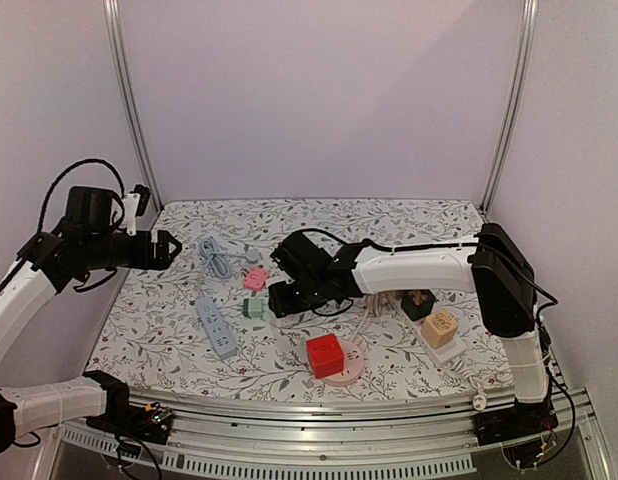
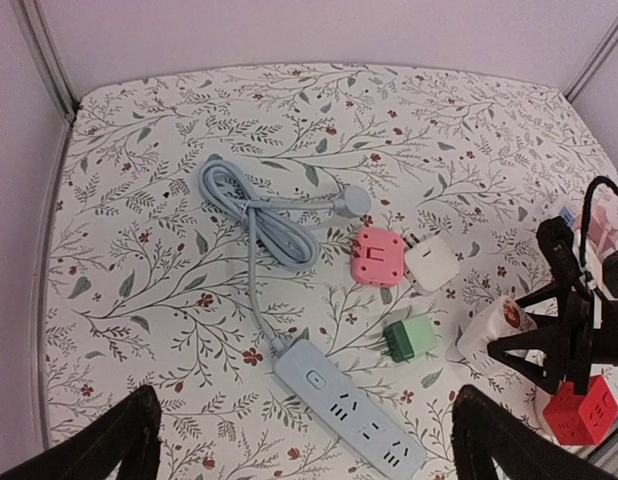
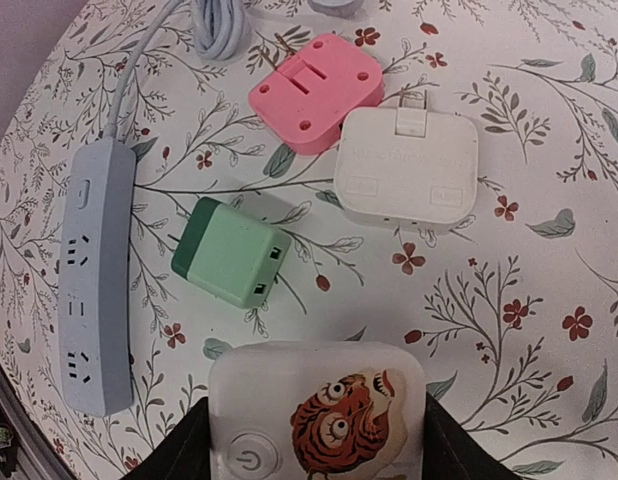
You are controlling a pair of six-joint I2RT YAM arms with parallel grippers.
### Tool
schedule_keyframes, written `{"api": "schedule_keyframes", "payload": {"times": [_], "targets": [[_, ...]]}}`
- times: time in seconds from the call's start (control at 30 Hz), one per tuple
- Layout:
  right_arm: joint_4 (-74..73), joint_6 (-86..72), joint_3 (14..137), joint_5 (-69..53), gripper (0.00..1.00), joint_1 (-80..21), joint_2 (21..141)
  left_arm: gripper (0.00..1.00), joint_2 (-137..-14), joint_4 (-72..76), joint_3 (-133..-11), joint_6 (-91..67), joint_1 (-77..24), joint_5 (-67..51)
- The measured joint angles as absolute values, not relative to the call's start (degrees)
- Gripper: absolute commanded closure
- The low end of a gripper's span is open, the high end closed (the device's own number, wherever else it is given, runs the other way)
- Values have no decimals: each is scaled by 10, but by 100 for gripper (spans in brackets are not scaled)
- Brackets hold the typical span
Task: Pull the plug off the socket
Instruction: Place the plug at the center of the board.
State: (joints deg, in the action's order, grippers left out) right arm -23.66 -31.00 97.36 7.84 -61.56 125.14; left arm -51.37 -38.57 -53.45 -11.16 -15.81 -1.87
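The white tiger-printed block (image 3: 317,410), with a round power button on its top face, sits between the right fingers (image 3: 184,452), which pinch it from both sides; we cannot tell whether anything is plugged into it or whether it touches the tabletop (image 1: 389,225). It is toward the middle of the floral tabletop, near the front. Just beyond it lies a green plug (image 3: 229,252) on its side, its darker end turned toward the blue-grey power strip (image 3: 89,290). Farther back we see a pink adapter (image 3: 317,92) and a white square adapter (image 3: 407,167) lying right against each other. The strip's cable (image 2: 254,210) is coiled behind them. A red cube (image 1: 325,353) stands on a pink disc near the front edge, and a wooden cube (image 1: 439,328) sits off to the right. The left fingers (image 2: 129,430) are spread wide and hold nothing, hovering at the left side, well apart from the block.
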Motion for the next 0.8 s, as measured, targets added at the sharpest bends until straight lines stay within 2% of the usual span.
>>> {"api": "schedule_keyframes", "payload": {"times": [0.27, 0.53, 0.8], "targets": [[-233, -307, 974, 77, 17, -612, 1258, 1, -514, -386, -535, -112, -158, -8], [-226, -295, 976, 78, 2, -611, 1257, 0, -514, -385, -534, -112, -158, -9], [-226, -267, 965, 92, 1, -611, 1227, 0, -515, -385, -530, -112, -158, -9]]}}
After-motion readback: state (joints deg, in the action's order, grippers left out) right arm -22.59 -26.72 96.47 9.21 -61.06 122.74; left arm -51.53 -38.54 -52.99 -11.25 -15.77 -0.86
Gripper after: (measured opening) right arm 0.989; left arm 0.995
